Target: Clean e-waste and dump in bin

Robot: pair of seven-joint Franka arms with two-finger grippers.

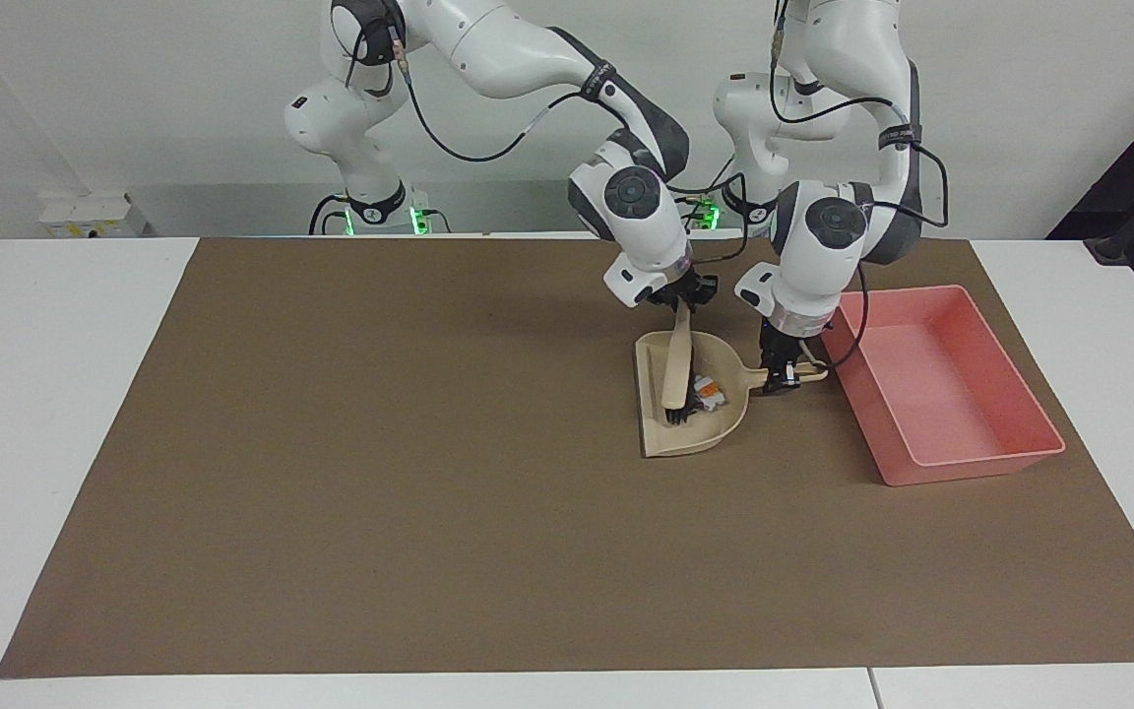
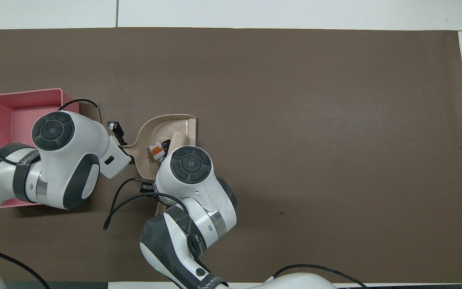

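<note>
A beige dustpan (image 1: 700, 433) sits on the brown mat beside the pink bin (image 1: 971, 463). The e-waste (image 1: 708, 392), small black, white and orange parts, lies deep inside the pan. My left gripper (image 1: 784, 379) is shut on the dustpan's handle (image 1: 811, 371), between pan and bin. My right gripper (image 1: 683, 300) is shut on a beige brush (image 1: 676, 364), whose dark bristles rest inside the pan against the parts. In the overhead view the dustpan (image 2: 173, 122), e-waste (image 2: 157, 149) and bin (image 2: 22, 92) show, while both wrists cover the grippers.
The brown mat (image 1: 380, 443) covers most of the white table (image 1: 55, 394). The bin stands at the left arm's end of the mat and holds nothing visible. Black cables hang from both wrists near the pan.
</note>
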